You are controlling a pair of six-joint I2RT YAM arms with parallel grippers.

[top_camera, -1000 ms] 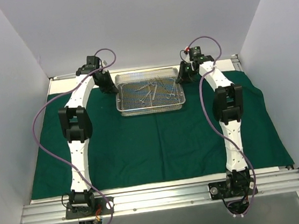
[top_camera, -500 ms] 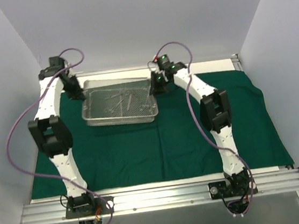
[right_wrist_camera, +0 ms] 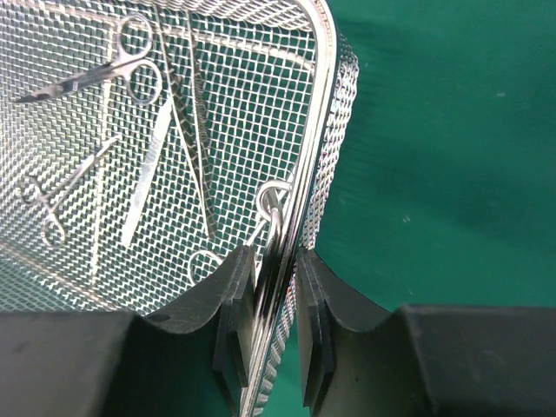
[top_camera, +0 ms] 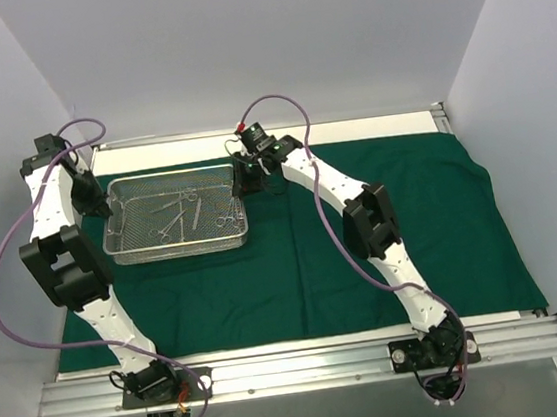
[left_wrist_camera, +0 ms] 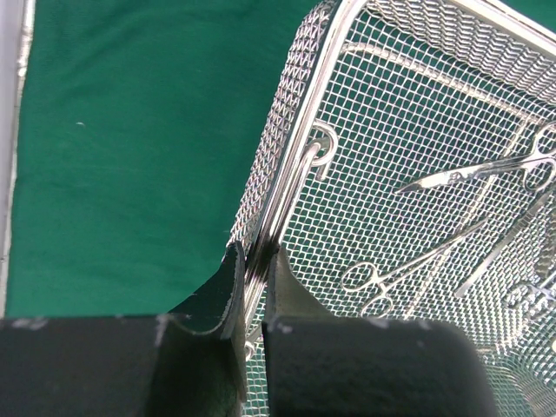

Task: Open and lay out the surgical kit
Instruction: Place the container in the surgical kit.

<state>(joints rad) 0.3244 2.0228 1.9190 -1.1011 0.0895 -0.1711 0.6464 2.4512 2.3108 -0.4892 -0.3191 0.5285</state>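
Currently cloth (top_camera: pixel 365 259) is spread; tray (top_camera: pixel 177 248) is clamped by left end effector (left_wrist_camera: pixel 254 261), straddled by right end effector (right_wrist_camera: pixel 274 261), grip unclear; instruments (right_wrist_camera: pixel 146 174) not yet laid out.

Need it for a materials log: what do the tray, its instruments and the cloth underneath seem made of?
The tray looks like steel wire mesh, probably stainless: open woven grid, shiny rim. The instruments look like polished steel, by their mirror glints. The cloth is matte dark green fabric, faintly creased; fibre unclear.
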